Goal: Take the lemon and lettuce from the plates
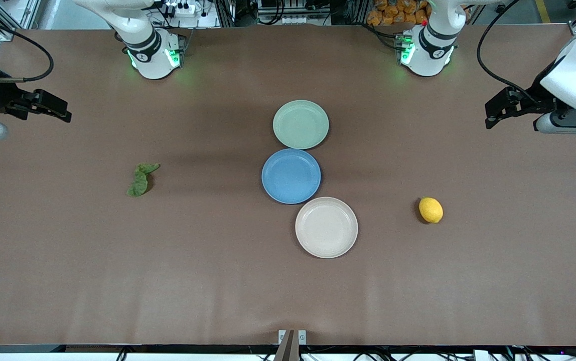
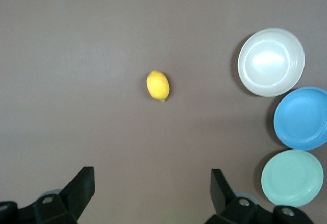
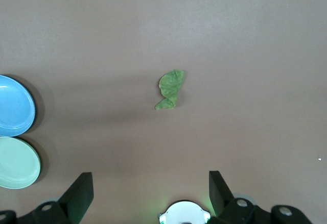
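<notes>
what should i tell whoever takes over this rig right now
Left gripper: open, holding nothing, up over the left arm's end of the table, still moving.
Right gripper: open, holding nothing, up over the right arm's end of the table.
Lemon: lying on the bare table toward the left arm's end, on no plate.
Lettuce: lying on the bare table toward the right arm's end, on no plate.
Pale green plate, blue plate and beige plate: in a row mid-table, nothing on them.
Done: both items are off the plates.
Left: apparently nothing.
</notes>
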Robot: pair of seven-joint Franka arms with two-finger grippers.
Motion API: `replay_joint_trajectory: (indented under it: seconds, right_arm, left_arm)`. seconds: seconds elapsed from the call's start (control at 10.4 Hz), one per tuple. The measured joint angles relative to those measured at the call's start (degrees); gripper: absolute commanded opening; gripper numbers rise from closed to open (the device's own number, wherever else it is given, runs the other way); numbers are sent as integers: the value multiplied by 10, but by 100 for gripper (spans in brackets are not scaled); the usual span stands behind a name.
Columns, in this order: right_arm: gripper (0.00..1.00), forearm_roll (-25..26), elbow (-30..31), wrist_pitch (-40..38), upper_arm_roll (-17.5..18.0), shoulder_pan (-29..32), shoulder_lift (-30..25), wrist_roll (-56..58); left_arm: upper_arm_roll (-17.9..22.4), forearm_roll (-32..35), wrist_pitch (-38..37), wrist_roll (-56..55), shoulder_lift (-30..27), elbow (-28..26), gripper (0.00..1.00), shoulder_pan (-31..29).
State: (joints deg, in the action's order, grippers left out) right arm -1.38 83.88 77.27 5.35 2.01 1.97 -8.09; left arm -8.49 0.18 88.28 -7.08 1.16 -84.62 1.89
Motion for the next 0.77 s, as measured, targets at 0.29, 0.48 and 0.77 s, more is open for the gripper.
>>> replay_joint_trajectory:
  seconds: [0.29, 0.48, 0.77]
  right_arm:
    - [100, 0, 0, -3, 0, 0, 0, 0]
    - [100, 0, 0, -3, 0, 0, 0, 0]
    - [100, 0, 0, -5, 0, 0, 0, 0]
  left_arm:
    - [0, 0, 9, 0, 0, 2, 100, 0]
    - [0, 0, 9, 0, 0, 3, 100, 0]
    - [0, 0, 9, 0, 0, 4, 100, 0]
